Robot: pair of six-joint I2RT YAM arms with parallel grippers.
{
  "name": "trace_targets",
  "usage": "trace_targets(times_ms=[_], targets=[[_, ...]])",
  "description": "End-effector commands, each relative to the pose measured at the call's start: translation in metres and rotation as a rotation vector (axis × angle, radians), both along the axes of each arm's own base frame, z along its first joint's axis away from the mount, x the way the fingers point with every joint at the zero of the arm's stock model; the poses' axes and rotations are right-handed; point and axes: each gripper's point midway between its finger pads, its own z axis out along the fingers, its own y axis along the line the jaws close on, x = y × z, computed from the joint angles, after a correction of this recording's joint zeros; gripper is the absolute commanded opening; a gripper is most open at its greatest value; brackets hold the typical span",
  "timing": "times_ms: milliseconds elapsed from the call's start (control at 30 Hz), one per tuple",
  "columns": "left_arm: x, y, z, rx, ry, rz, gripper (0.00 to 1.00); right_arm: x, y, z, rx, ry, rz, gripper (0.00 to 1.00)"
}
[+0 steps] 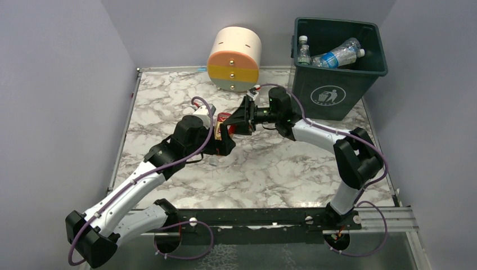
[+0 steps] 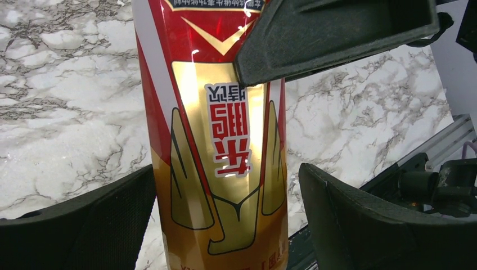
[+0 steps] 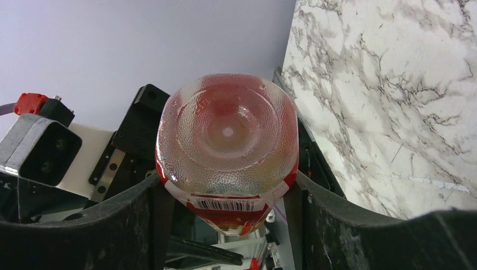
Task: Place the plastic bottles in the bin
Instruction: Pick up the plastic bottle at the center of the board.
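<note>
Bin [image 1: 337, 93]: one, holding three clear bottles [image 1: 339, 56].
Red-labelled bottle [image 3: 228, 129]: one, above desk [image 1: 169, 101].
Left gripper [image 2: 228, 180]: wide, not touching it.
Right gripper [image 3: 228, 191]: clamped on it.

Surface: a table [image 1: 270, 169] with a white, grey-veined marble-pattern top, edged by a metal strip.
Far edge, centre: a cream, orange and grey round drawer unit [image 1: 234, 58] stood upright, its drawer fronts facing the near edge.
Far right corner: the dark green bin [image 1: 332, 93] stood upright.
Middle left: a small clear object [image 1: 213, 161], partly hidden, kind not discernible.
Near edge: a black mounting rail [image 1: 253, 216] ran along it.
</note>
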Motion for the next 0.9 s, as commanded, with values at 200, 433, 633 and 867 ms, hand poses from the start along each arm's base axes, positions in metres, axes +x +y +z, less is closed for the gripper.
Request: trace_targets(times_ms=[200, 433, 633, 867], targets=[[0.001, 0.007, 0.043, -0.059, -0.108, 0.033, 0.99, -0.003, 0.004, -0.004, 0.012, -0.021, 0.027, 0.63], [-0.005, 0.020, 0.071, -0.098, -0.172, 0.069, 0.99, -0.002, 0.004, -0.010, 0.008, -0.017, 0.025, 0.63], [-0.010, 0.027, 0.092, -0.141, -0.219, 0.089, 0.99, 0.000, 0.004, -0.002, 0.012, -0.037, 0.023, 0.62], [-0.027, 0.041, 0.139, -0.264, -0.334, 0.103, 0.99, 0.012, 0.003, 0.016, 0.006, -0.084, -0.002, 0.62]])
